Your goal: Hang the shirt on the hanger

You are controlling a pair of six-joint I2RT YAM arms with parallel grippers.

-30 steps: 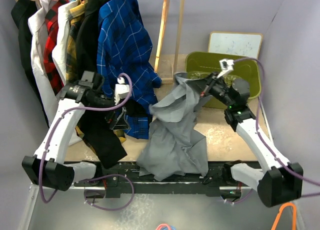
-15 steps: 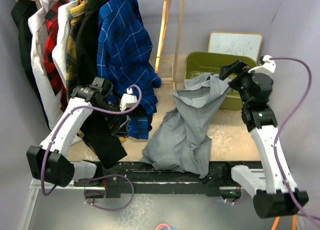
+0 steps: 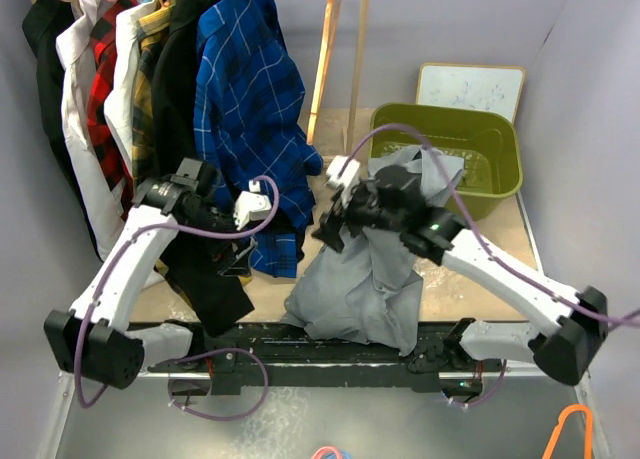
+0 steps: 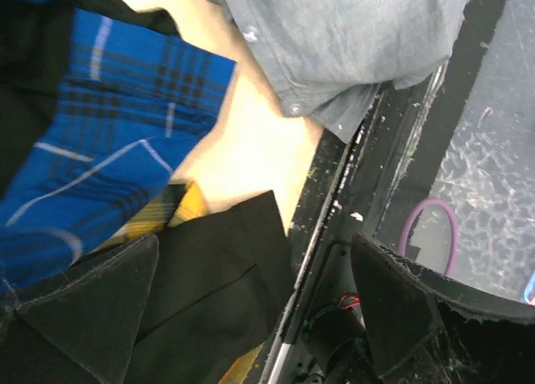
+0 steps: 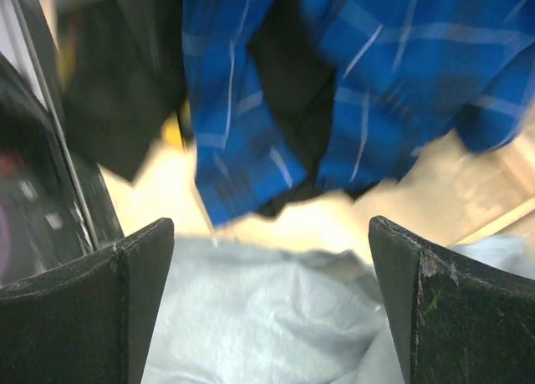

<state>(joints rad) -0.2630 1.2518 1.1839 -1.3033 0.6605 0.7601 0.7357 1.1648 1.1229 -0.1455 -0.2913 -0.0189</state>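
Shirt (image 3: 365,289) heaped — long axis near-to-far; left gripper (image 4: 251,271), right gripper (image 5: 267,258) spread, empty.

The shirt (image 3: 365,279), heaped at the middle of the table (image 3: 268,294), is soft, matt grey cloth of a fine weave, with small smooth buttons (image 4: 293,109) that catch a little light. The blue checked shirt (image 3: 250,89) at ten o'clock is matt cloth too. The table itself is pale bare wood, dull and flecked with white dust, the bin (image 3: 500,184) at two o'clock is smooth olive plastic with a slight sheen, and the hanger (image 3: 321,74) at twelve o'clock is light, smooth wood.
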